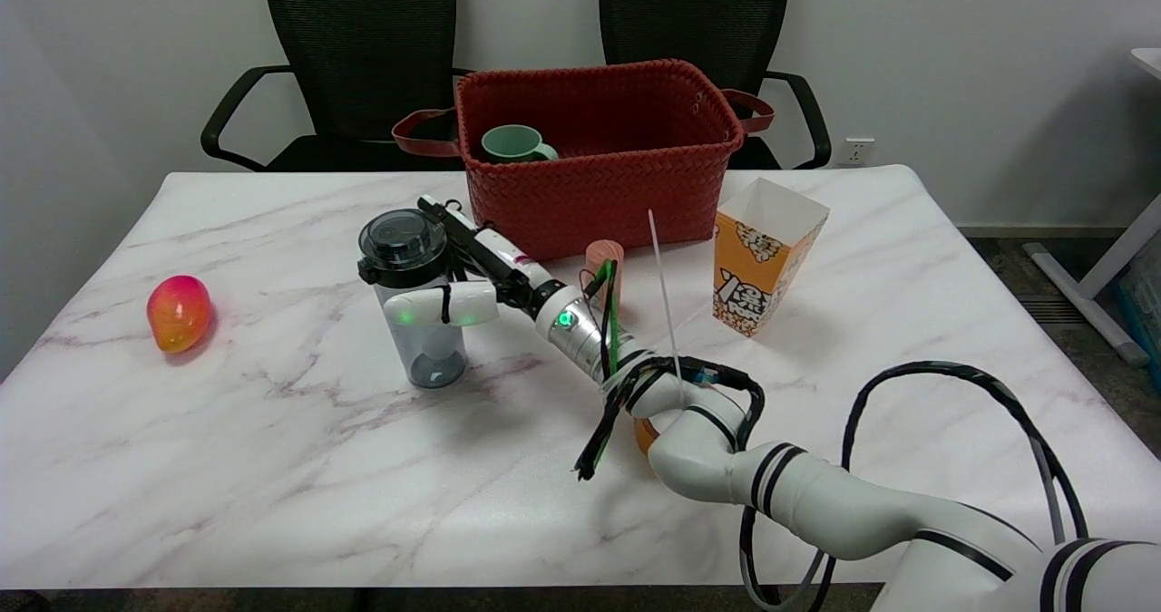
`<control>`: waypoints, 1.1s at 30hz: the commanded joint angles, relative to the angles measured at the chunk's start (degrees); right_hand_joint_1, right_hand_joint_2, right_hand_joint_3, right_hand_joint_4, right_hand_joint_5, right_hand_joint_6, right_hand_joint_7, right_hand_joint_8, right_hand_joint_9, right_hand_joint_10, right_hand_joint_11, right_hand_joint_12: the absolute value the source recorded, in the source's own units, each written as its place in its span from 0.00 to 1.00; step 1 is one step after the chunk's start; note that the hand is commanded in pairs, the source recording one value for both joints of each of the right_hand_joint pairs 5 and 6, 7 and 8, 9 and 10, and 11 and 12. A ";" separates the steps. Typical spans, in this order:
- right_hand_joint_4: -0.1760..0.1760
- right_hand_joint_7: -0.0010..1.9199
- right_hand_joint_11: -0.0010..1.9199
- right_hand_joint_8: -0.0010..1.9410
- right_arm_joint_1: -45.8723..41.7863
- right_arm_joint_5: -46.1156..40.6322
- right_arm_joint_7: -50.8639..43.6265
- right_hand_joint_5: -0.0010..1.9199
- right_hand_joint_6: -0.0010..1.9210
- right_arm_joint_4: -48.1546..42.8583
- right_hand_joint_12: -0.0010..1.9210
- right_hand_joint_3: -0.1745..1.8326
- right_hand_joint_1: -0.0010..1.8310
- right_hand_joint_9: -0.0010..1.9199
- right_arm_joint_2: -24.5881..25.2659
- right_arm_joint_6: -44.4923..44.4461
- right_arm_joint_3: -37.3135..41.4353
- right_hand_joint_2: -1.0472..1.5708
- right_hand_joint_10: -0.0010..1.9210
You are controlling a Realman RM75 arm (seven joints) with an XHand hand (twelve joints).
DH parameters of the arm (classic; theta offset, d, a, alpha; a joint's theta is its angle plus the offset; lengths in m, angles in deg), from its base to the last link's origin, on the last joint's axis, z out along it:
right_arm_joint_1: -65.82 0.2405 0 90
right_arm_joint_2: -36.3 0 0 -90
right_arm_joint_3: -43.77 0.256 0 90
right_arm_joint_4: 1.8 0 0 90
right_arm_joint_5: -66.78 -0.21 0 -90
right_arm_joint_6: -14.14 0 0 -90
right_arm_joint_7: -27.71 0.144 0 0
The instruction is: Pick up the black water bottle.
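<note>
The black water bottle (413, 299) stands upright on the white marble table (272, 449), left of centre, its black lid on top and its smoky clear body below. The right hand (458, 272) has reached in from the near right and sits against the bottle's right side. A white thumb (435, 308) with a green light lies across the front of the bottle just under the lid, while the dark fingers (449, 218) run along the far side beside the lid. The hand is cupped around the bottle, but from here I cannot tell whether it is truly squeezing it; the bottle's base is on the table.

Just behind the hand, at the far middle of the table, sits a red woven basket (626, 190) with a pale green mug (512, 143) inside at its left. A small pink cylinder (603, 258) stands in front of the basket, clear of its near wall. To the right is an orange popcorn box (762, 254), open at the top. Well apart, near the left edge, lies a red and yellow mango (179, 312). An orange object (646, 435) shows partly under the arm. Two black office chairs (363, 41) stand beyond the table.
</note>
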 commanded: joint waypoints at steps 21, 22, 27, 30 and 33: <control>0.50 0.07 0.18 0.07 0.70 2.34 2.50 0.04 0.04 1.84 0.18 0.00 0.40 0.12 1.16 -0.08 -0.35 0.59 0.12; 0.50 0.07 0.18 0.07 0.63 2.34 2.50 0.04 0.04 1.82 0.18 0.00 0.40 0.12 1.16 -0.08 -0.35 0.59 0.12; 0.50 0.09 0.18 0.09 0.39 2.19 2.50 0.05 0.05 1.52 0.18 0.00 0.40 0.13 1.16 -0.08 -0.35 0.60 0.13; 0.50 0.09 0.18 0.09 0.15 2.02 2.50 0.05 0.05 1.20 0.18 0.00 0.40 0.13 1.16 -0.08 -0.35 0.60 0.13; 0.50 0.09 0.18 0.09 -0.09 1.93 3.16 0.06 0.06 0.78 0.18 0.00 0.40 0.13 1.09 -0.08 -0.35 0.60 0.13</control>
